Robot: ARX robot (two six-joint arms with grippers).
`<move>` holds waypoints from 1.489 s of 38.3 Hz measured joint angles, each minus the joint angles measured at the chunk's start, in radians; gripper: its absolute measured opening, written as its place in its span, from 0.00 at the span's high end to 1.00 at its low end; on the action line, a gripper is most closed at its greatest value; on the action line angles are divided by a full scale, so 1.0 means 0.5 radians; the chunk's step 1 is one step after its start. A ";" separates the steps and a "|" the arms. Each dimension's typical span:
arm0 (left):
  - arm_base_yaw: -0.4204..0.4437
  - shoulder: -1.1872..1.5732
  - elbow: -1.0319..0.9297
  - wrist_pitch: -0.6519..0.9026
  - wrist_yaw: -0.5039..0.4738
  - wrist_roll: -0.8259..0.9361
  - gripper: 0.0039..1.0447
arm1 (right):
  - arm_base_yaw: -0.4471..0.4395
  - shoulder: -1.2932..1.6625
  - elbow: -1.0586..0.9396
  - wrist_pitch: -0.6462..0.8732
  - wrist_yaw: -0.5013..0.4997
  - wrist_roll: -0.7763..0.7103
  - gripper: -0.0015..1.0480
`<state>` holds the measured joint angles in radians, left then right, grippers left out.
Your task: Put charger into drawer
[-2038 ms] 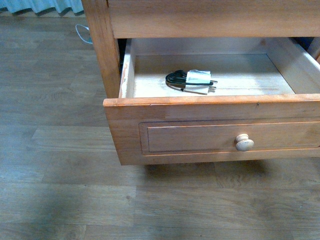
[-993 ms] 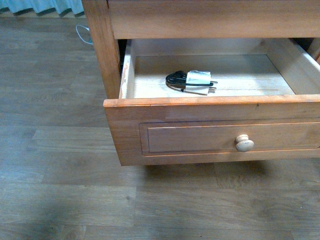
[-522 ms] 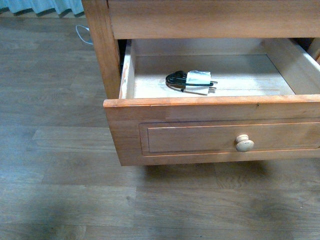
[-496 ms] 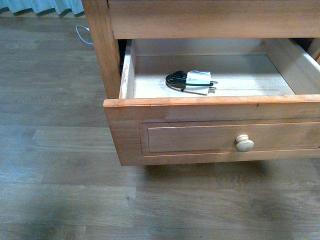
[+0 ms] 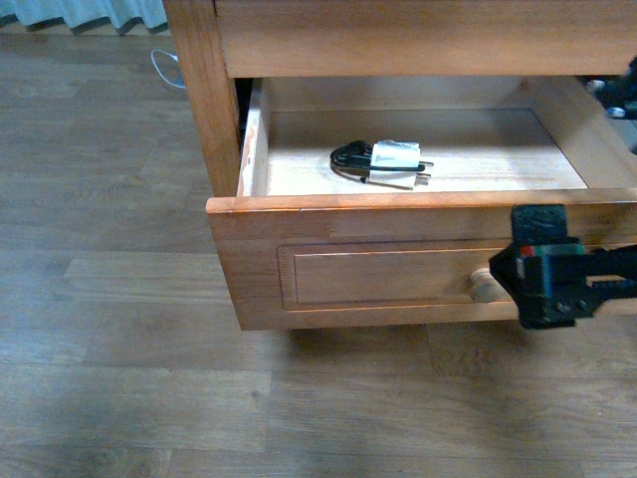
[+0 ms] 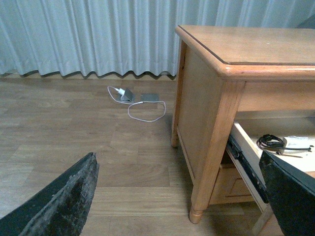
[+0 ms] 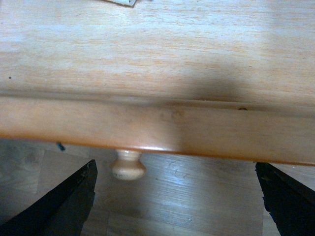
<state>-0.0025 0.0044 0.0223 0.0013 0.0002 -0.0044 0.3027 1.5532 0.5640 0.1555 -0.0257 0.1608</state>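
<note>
The drawer (image 5: 418, 261) stands pulled open, with a recessed panel front and a pale round knob (image 5: 483, 286). The charger (image 5: 383, 162), a white block with a coiled black cable, lies on the drawer's pale wood floor left of the middle. My right gripper (image 5: 547, 269) is open and empty, hovering over the drawer's front edge just right of the knob. In the right wrist view the knob (image 7: 128, 164) sits between its spread fingers (image 7: 59, 206). My left gripper (image 6: 177, 206) is open and empty, held back in front of the cabinet, higher than its top. The charger (image 6: 285, 143) also shows there.
A shut lower drawer sits below the open one. The cabinet's front left leg (image 6: 209, 162) stands well away from my left gripper. Another white plug with a white cable (image 6: 129, 96) lies on the wooden floor by the curtain (image 6: 88, 34).
My right gripper has come into the front view at the right, over the drawer front beside the knob. The charger and the drawer have not moved.
</note>
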 joint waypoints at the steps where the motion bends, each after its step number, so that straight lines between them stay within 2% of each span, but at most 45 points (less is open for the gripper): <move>1: 0.000 0.000 0.000 0.000 0.000 0.000 0.06 | 0.015 0.029 0.011 0.034 0.034 0.015 0.09; 14: 0.000 0.000 0.000 0.000 0.000 0.000 0.06 | 0.148 0.536 0.386 0.509 0.343 0.198 0.09; 24: 0.000 0.000 0.000 0.000 0.000 0.000 0.06 | 0.176 0.893 0.768 0.660 0.504 0.324 0.09; 32: 0.000 0.000 0.000 0.000 0.000 0.000 0.06 | 0.179 1.036 0.862 0.845 0.610 0.365 0.09; 42: 0.000 0.000 0.000 0.000 0.000 0.000 0.06 | 0.143 0.971 0.755 0.930 0.581 0.393 0.09; 52: 0.000 0.000 0.000 0.000 0.000 0.000 0.06 | 0.053 0.414 0.426 0.654 0.358 0.373 0.09; 57: 0.000 0.000 0.000 0.000 0.000 0.001 0.06 | -0.004 -0.052 0.111 0.427 0.157 0.287 0.09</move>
<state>-0.0025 0.0044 0.0223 0.0013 0.0002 -0.0040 0.3008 1.5272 0.6197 0.3691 0.0528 0.3042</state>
